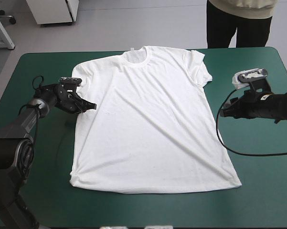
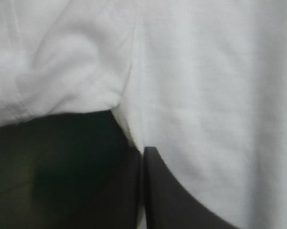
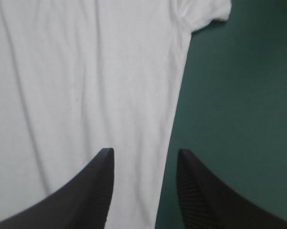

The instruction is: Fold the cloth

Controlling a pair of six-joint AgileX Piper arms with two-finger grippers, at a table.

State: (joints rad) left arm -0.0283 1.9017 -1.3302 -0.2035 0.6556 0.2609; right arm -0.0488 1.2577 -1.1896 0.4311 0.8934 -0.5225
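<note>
While the T-shirt (image 1: 148, 124) lies spread flat in the middle of the teal-green bench (image 1: 258, 191), its long axis runs from the far edge to the near edge. The collar (image 1: 135, 55) points to the far edge and the hem (image 1: 153, 188) lies toward the near edge. The hem end sits slightly askew, drifting toward the right arm's side. Both short sleeves are spread out to the sides near the far end, and soft diagonal creases cross the body of the cloth.

The left end effector (image 1: 90, 106) sits at the shirt's side edge on its own side, just below the sleeve (image 1: 79, 76). Its tip touches the cloth. In the left wrist view its black fingers (image 2: 181, 200) are pressed together in a pointed arch, and the shirt's side edge runs into the seam between them, so it appears clamped on that edge. The cloth around it is not lifted.

The right end effector (image 1: 223, 113) is at the opposite side edge, about halfway down the shirt and close to it. Its fingers (image 3: 98, 186) stand well apart and grip nothing. In the right wrist view one finger is over white cloth and the other over bare cover, with the shirt's side edge passing between them. The other sleeve (image 3: 205, 12) shows farther ahead.
</note>
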